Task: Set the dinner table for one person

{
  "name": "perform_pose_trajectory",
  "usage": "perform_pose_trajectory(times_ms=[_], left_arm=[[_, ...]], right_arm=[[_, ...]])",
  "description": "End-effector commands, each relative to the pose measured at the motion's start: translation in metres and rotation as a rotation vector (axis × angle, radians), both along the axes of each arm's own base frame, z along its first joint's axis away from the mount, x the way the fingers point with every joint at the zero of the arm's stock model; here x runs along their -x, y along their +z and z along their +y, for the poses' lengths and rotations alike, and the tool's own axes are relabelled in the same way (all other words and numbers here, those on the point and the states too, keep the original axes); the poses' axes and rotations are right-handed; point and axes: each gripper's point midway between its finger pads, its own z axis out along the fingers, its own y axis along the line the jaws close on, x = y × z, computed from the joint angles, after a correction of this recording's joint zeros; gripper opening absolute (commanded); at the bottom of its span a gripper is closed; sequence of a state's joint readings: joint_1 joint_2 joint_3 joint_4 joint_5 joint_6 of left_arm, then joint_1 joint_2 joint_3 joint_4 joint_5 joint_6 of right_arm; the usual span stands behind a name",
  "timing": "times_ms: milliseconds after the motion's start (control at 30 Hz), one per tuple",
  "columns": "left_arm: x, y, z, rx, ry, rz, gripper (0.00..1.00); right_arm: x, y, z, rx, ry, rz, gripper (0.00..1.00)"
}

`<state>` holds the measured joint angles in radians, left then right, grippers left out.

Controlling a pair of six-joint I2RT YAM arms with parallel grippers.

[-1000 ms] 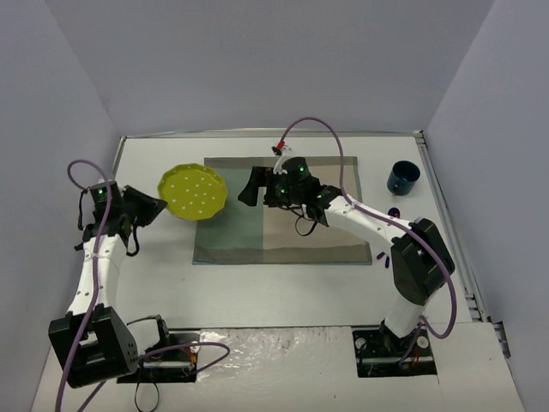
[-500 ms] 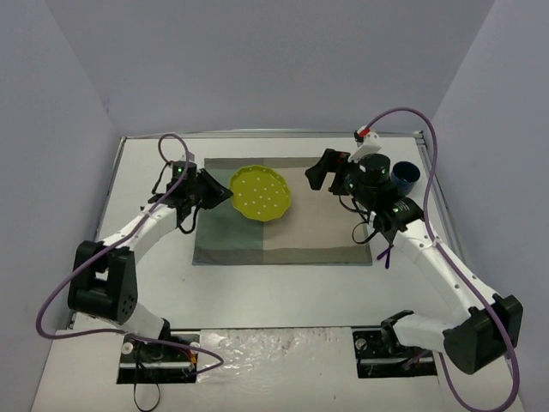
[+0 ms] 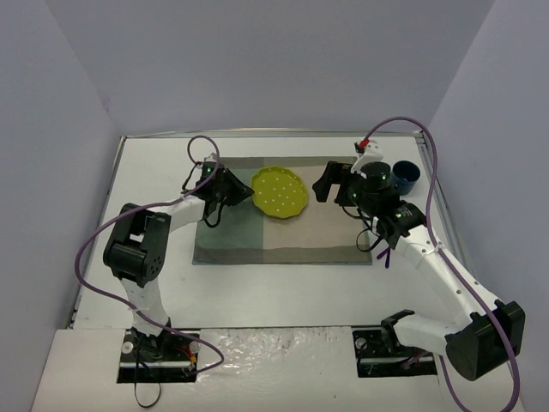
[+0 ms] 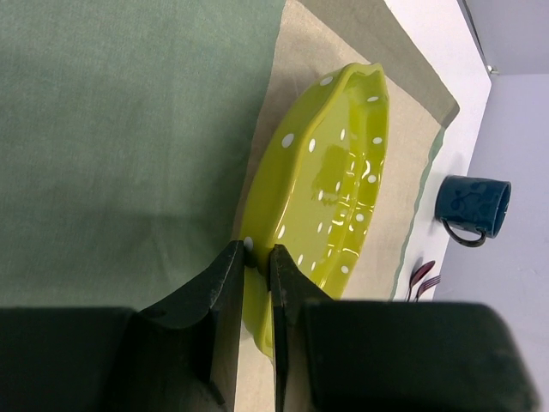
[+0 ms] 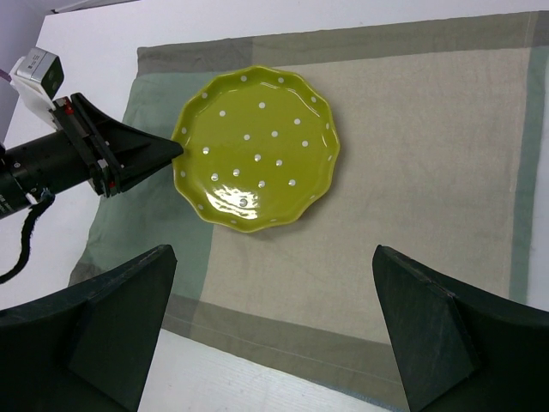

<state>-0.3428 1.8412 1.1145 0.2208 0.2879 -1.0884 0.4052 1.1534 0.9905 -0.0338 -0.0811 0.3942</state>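
A yellow-green plate with white dots [image 3: 280, 191] [image 5: 256, 148] is over the middle of the green and beige cloth mat [image 3: 283, 236] on the white dinner table [image 3: 283, 292]. My left gripper [image 3: 246, 194] [image 4: 257, 257] is shut on the plate's left rim, one finger above it and one below. In the left wrist view the plate [image 4: 334, 197] is tilted; I cannot tell whether its far edge touches the mat. My right gripper [image 3: 326, 182] [image 5: 273, 257] is open and empty above the mat's right half, just right of the plate.
A dark blue mug [image 3: 403, 176] [image 4: 472, 204] stands on the table beyond the mat's far right corner. Purple cutlery [image 3: 388, 253] [image 4: 425, 276] lies off the mat's right edge. Grey walls enclose the table on three sides.
My left gripper has carried the plate rightward, from the table left of the mat to over the mat's middle. My right arm has drawn back from the mat's centre to its right side.
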Motion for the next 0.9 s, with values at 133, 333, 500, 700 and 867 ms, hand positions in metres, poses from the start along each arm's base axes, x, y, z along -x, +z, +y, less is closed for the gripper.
perform_pose_trajectory(times_ms=[133, 333, 500, 700, 867], left_arm=[[-0.031, 0.111, -0.035, 0.24, -0.044, -0.3, 0.0], [-0.024, 0.099, -0.038, 0.243, -0.053, -0.269, 0.0], [-0.012, 0.097, -0.043, 0.266, -0.072, -0.25, 0.0], [-0.003, 0.088, -0.038, 0.248, -0.069, -0.228, 0.0], [0.003, 0.082, -0.038, 0.25, -0.08, -0.217, 0.0]], right_arm=[[-0.008, 0.019, -0.009, -0.003, -0.03, -0.071, 0.96], [-0.009, 0.015, -0.01, 0.0, -0.033, -0.063, 0.96], [-0.01, 0.013, -0.01, 0.004, -0.035, -0.058, 0.96], [-0.011, 0.01, -0.01, 0.003, -0.034, -0.048, 0.96], [-0.011, 0.008, -0.01, 0.004, -0.032, -0.044, 0.96]])
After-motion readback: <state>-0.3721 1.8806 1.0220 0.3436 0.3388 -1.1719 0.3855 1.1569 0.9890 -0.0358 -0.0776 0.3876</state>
